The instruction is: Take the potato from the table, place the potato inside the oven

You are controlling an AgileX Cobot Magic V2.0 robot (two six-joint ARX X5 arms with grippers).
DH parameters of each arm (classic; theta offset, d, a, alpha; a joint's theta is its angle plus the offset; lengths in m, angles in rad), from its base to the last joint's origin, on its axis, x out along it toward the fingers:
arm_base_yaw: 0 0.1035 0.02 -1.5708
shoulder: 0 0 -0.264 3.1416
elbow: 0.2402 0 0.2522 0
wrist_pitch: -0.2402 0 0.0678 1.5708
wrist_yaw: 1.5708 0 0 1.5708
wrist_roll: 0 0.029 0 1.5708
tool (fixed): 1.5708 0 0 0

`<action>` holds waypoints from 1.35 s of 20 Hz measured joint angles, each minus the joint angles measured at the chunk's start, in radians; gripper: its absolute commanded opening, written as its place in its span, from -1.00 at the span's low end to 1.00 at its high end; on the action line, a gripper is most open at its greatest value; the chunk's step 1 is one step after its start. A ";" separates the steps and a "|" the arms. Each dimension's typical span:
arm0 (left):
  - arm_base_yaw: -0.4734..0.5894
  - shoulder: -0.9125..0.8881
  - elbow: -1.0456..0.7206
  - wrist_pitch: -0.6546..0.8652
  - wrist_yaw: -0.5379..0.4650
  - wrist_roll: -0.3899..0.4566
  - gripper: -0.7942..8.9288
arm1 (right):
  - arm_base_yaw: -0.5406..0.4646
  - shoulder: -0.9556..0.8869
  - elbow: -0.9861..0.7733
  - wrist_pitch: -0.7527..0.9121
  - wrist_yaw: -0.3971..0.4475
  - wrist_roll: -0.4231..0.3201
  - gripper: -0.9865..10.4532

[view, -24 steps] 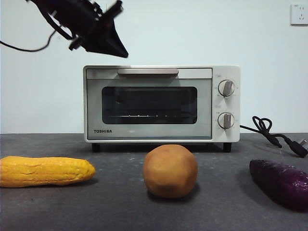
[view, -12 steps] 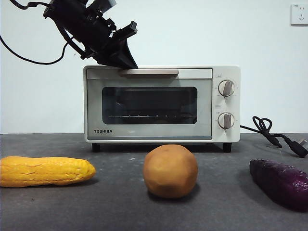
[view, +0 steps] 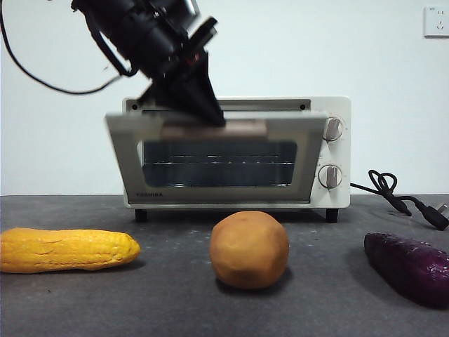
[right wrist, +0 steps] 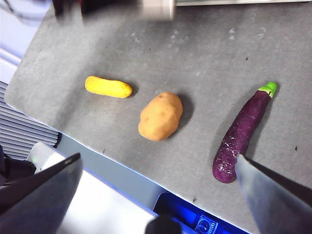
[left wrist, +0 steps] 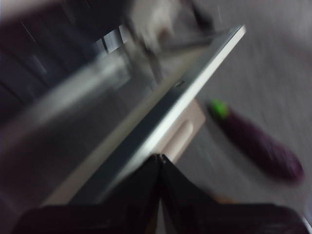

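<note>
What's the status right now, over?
Left gripper shut, pulling oven door open. Right gripper open, waiting high. Potato untouched on table. Nothing blocking it.

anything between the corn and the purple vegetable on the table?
Only the potato. In the right wrist view it lies on the table between the corn and the purple vegetable, touching neither; the front view shows the same order.

**Readable text: one brand mark**

I can make out only the brand mark on my oven point(view: 231, 151): dark lettering at the lower left corner of its tilted door, blurred, apparently "TOSHIBA". The small markings around its knobs are too small to read.
</note>
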 measured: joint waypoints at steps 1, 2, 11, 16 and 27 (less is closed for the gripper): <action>-0.014 0.013 -0.009 -0.057 -0.003 0.001 -0.85 | 0.000 0.000 0.000 0.000 0.000 0.000 0.43; -0.024 0.025 -0.014 -0.100 -0.009 0.001 -0.85 | 0.000 0.000 0.000 0.000 0.000 0.000 0.43; -0.035 0.018 -0.016 -0.211 -0.035 0.001 -0.85 | 0.000 0.006 0.000 0.001 0.000 0.004 0.43; 0.005 -0.168 -0.016 -0.206 -0.107 0.001 -0.85 | 0.064 0.081 0.000 0.007 0.001 0.035 0.43; 0.071 -0.680 -0.016 -0.327 -0.144 0.001 -0.85 | 0.525 0.453 0.000 0.281 0.336 0.307 0.43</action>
